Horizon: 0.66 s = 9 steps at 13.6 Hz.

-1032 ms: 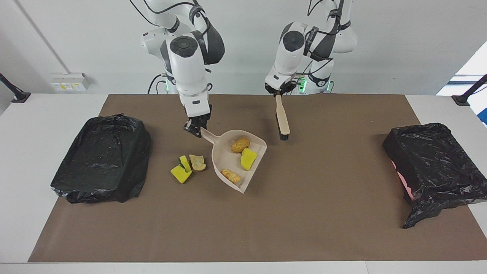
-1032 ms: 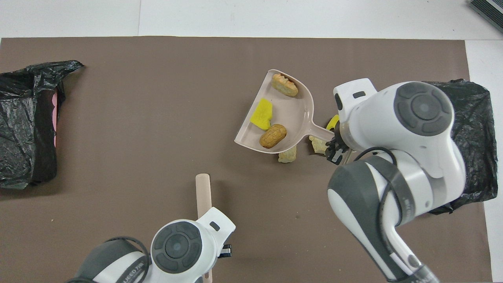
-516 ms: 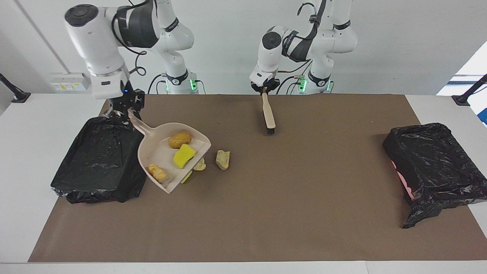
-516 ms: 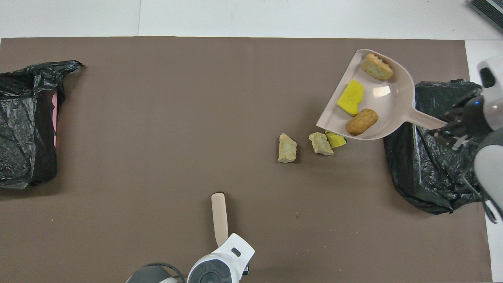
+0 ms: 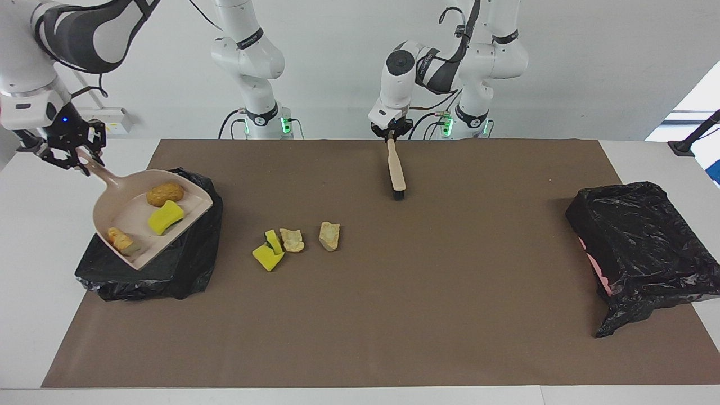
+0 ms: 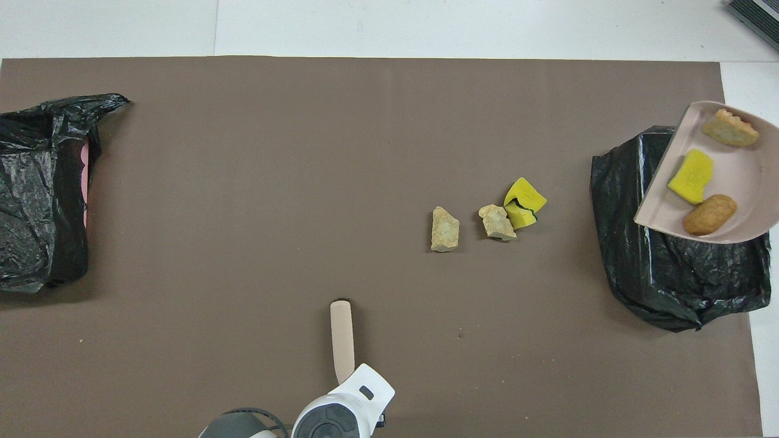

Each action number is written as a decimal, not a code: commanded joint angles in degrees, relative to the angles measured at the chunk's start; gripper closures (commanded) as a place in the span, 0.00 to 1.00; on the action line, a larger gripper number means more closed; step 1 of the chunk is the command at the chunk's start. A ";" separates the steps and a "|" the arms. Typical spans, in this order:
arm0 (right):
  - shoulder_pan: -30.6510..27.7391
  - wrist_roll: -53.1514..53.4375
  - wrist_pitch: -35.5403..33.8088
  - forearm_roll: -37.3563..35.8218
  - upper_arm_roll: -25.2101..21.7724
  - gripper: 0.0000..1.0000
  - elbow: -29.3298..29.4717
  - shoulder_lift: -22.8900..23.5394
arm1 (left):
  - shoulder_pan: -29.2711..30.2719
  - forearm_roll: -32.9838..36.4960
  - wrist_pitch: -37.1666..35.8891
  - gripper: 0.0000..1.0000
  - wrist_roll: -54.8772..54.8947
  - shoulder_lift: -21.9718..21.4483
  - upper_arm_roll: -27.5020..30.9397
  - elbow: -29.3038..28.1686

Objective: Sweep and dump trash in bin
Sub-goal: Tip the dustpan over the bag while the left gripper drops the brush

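Table (image 5: 360, 396), white, carrying brown mat (image 5: 427, 315). Lying on mat: two black-bagged bins (image 5: 152, 264) (image 5: 641, 247), one at each end; mid-mat, one yellow sponge scrap (image 5: 269, 251) and two beige foam lumps (image 5: 292, 239) (image 5: 329, 235).

The dustpan (image 6: 739, 182) runs off the overhead view's edge, its handle and holding gripper out of sight

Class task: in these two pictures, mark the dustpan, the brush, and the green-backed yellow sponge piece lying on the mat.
dustpan (image 5: 132, 216): facing view, bare floor of the pan.
brush (image 5: 397, 166): facing view, middle of the beige handle.
green-backed yellow sponge piece (image 6: 527, 194): overhead view, its yellow top face.
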 commanded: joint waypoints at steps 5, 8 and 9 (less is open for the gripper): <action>-0.33 -9.92 7.71 -17.16 1.46 1.00 -5.29 -1.97 | -0.24 -1.09 0.41 0.44 4.55 0.12 0.87 -0.53; 2.11 -10.70 9.37 -24.55 1.90 1.00 -8.64 -3.56 | -0.15 -1.00 0.41 0.00 4.73 0.64 1.22 1.92; 3.09 -10.62 9.90 -28.05 1.90 1.00 -10.13 -4.52 | -0.15 -0.91 0.32 0.00 5.51 0.73 2.35 3.32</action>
